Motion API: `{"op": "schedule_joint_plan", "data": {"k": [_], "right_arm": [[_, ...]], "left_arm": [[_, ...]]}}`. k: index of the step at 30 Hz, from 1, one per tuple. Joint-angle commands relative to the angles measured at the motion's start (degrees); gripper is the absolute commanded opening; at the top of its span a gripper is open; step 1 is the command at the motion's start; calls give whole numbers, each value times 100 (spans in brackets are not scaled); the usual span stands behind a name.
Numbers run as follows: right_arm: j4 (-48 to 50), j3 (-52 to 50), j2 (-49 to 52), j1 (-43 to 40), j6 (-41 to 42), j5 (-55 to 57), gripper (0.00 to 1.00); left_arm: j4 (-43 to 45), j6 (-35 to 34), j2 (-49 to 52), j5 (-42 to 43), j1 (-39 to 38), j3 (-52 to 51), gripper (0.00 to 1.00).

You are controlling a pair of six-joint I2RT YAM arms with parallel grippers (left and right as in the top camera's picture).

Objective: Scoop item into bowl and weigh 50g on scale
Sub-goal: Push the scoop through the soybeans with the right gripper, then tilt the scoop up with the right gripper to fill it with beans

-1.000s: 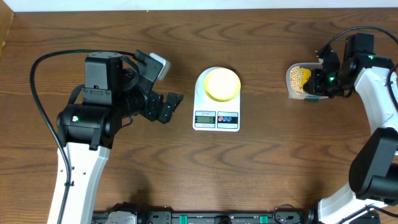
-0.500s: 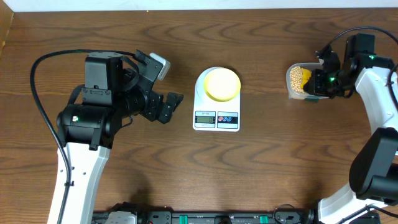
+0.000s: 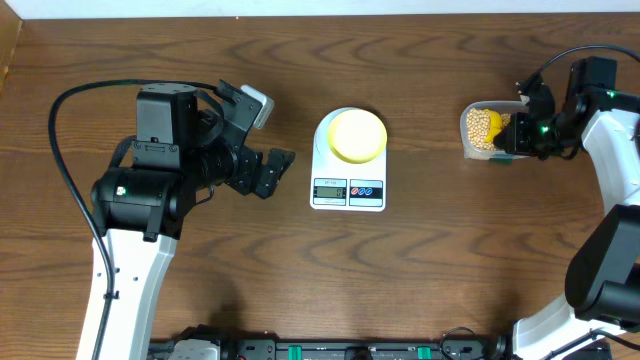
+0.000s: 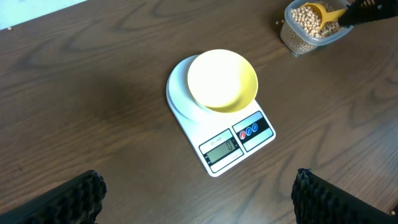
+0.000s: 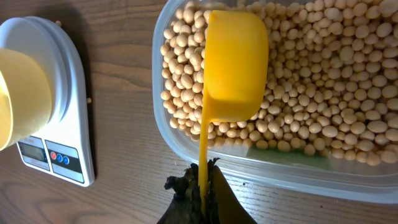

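- Over at the container, right pincer (image 5: 202, 186) clamped together on the thin handle of a bright yellow scoop (image 5: 235, 68).
- Scoop cup resting among the soybeans (image 5: 323, 93) inside a clear plastic container (image 5: 261, 163), close to its left wall; possibly tipped on its side, hard to judge from the wrist view.
- Soybeans spread across the whole container, tan and round.
- At the middle of the wooden surface (image 3: 450, 270), a white kitchen scale (image 4: 230, 146), red and blue buttons beside its grey display.
- Seated on the scale's round platform, a pale yellow bowl (image 4: 222, 81), well apart from the container.
- Left of the scale, left pincer (image 3: 262, 140) spread wide apart, gripping nothing, angled toward the scale.
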Motion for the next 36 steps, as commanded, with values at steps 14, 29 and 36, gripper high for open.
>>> {"op": "schedule_joint_plan", "data": {"k": [14,29,36], "right_arm": [[20,-254,44,-505,-175,-750,1],[94,-407,44,-922,-192,-1526,1],[114,-407,44,-1027,-192,-1775,1]], "left_arm": [[-4,-7,-9,72,24,-13,98],[-4,-7,-9,72,24,-13,98],[-4,-7,-9,72,24,-13,98]]}}
